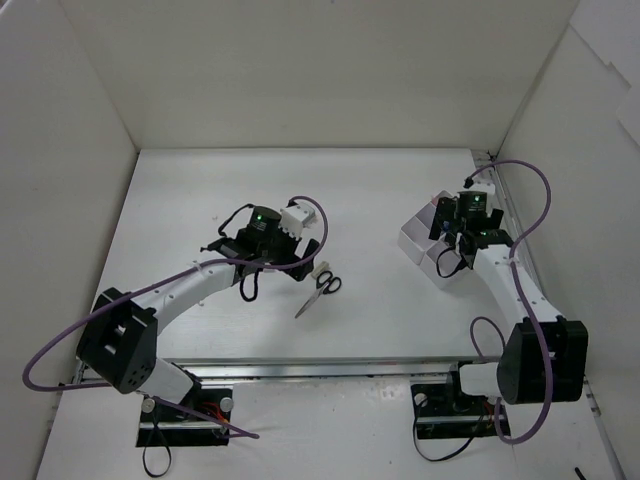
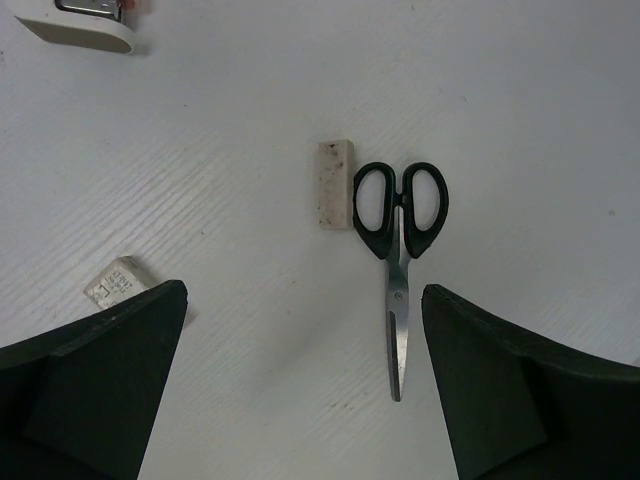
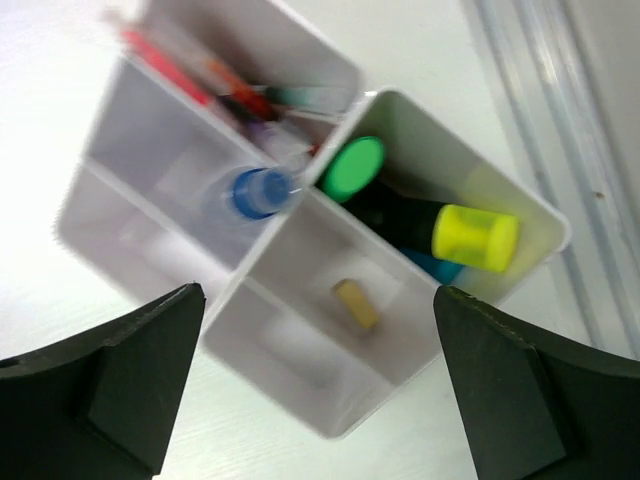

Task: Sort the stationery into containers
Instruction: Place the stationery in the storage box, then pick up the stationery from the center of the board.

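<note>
The left jaws stand wide apart above the bare table [image 2: 520, 90], holding nothing; between them, seen from the left wrist, lie the black-handled scissors [image 2: 400, 250], blades together, handles at the far end and tip pointing back toward the camera; a speckled beige eraser [image 2: 335, 185] lies lengthwise just beside the left handle loop, so close that I cannot tell whether they touch; a second pale eraser [image 2: 118, 280] lies at the lower left, tilted, its near corner hidden behind one dark finger; a white object with a metal part [image 2: 85, 20] is cut off by the upper left corner, and I cannot tell what it is.

The right jaws are also apart and hold nothing, hanging over the white organizer tray [image 3: 130, 130], which stands near the right edge of the table in the top view; thin pens [image 3: 200, 75], blurred, fill the far compartment; the blue-capped glue bottle [image 3: 260, 192] stands in the left one; the right one holds the green highlighter [image 3: 352, 168], the yellow highlighter [image 3: 480, 238] and a blue highlighter [image 3: 440, 268] mostly hidden beneath; a small beige eraser [image 3: 357, 303] lies on the floor of the near compartment.
</note>
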Available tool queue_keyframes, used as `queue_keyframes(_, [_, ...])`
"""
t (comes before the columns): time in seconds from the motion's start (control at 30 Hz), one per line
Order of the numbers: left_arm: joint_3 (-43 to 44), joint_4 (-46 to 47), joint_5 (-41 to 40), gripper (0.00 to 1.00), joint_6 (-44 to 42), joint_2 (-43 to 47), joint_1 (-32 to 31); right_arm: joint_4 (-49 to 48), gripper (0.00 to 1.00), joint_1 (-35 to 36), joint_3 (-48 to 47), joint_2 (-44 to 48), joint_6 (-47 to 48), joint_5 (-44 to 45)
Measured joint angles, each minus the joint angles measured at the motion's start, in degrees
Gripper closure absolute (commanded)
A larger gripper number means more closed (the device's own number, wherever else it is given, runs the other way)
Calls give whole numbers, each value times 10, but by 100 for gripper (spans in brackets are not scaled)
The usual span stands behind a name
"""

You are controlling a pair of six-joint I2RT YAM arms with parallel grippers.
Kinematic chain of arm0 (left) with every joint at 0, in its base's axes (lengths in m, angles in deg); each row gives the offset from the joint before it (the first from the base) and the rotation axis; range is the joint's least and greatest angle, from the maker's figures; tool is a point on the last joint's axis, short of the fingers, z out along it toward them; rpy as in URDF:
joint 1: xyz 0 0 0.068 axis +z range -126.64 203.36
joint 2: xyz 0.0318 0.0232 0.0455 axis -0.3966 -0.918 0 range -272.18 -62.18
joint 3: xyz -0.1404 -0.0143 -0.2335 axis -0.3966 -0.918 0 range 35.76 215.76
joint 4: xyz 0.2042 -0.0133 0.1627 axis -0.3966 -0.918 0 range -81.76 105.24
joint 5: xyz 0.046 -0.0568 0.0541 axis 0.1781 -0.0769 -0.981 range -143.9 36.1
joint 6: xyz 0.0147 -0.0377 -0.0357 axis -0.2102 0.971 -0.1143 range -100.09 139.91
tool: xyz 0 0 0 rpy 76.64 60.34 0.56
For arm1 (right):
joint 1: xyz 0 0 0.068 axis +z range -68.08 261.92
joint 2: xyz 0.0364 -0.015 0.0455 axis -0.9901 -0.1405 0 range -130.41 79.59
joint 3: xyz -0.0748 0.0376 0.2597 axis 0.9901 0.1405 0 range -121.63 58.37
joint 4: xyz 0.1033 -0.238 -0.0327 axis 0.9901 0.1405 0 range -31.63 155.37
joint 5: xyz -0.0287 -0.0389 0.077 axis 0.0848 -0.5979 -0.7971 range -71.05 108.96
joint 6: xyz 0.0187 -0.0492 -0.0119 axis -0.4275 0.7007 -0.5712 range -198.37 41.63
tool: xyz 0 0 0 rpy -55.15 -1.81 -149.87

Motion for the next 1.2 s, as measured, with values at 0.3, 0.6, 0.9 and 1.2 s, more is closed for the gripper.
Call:
queue_keyframes(0.3, [77,-7,20,8,-53,-111,-28,3,2,43,38,143,-7,-127])
queue_keyframes(0.6, [131,-20,1,35,-67,-223,-37,33,2,43,63,213,-20,-149])
queue_keyframes(0.9, [146,-30,-12,79,-65,-256,-37,51,2,43,67,233,-21,-148])
queue_keyframes(1.2, [150,-29,-2,100,-71,-255,-37,64,2,43,71,253,-20,-155])
